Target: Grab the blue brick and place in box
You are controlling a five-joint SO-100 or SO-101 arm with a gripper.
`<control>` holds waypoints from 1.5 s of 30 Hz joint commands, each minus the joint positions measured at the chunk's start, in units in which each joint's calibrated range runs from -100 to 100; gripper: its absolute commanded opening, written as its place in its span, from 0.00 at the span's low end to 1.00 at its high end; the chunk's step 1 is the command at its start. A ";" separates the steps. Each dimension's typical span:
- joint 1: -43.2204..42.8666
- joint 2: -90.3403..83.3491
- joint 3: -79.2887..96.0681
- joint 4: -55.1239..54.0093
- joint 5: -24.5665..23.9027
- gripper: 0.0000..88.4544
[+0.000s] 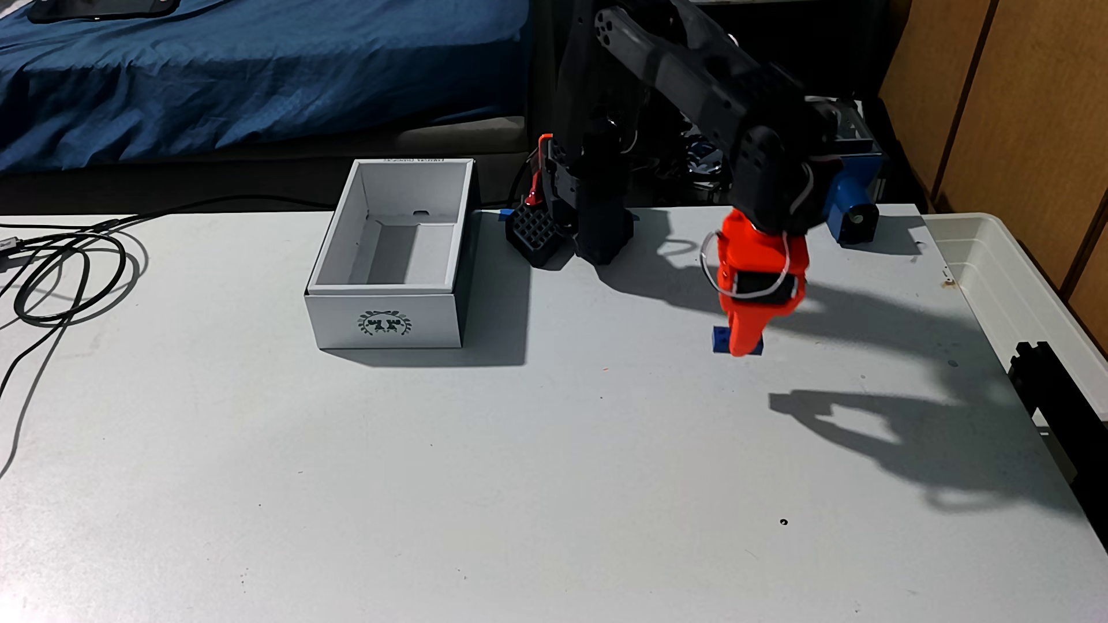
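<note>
Well right of the box (388, 263) in the fixed view, the orange gripper (743, 347) was clamped across the blue brick (722, 341), which looked lifted off the table (419, 479), its shadow lying nearer. The grab seemed done; carrying and dropping remained. Beyond, the box stood empty.

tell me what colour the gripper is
Bright orange-red, seen in the fixed view, where the gripper is down at the blue brick.
</note>
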 commanded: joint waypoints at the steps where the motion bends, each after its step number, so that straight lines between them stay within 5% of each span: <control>1: 2.77 -5.95 -1.45 2.88 0.19 0.01; 27: 30.85 -26.08 19.50 7.71 4.61 0.01; 45: 50.61 -32.51 20.21 5.21 19.82 0.01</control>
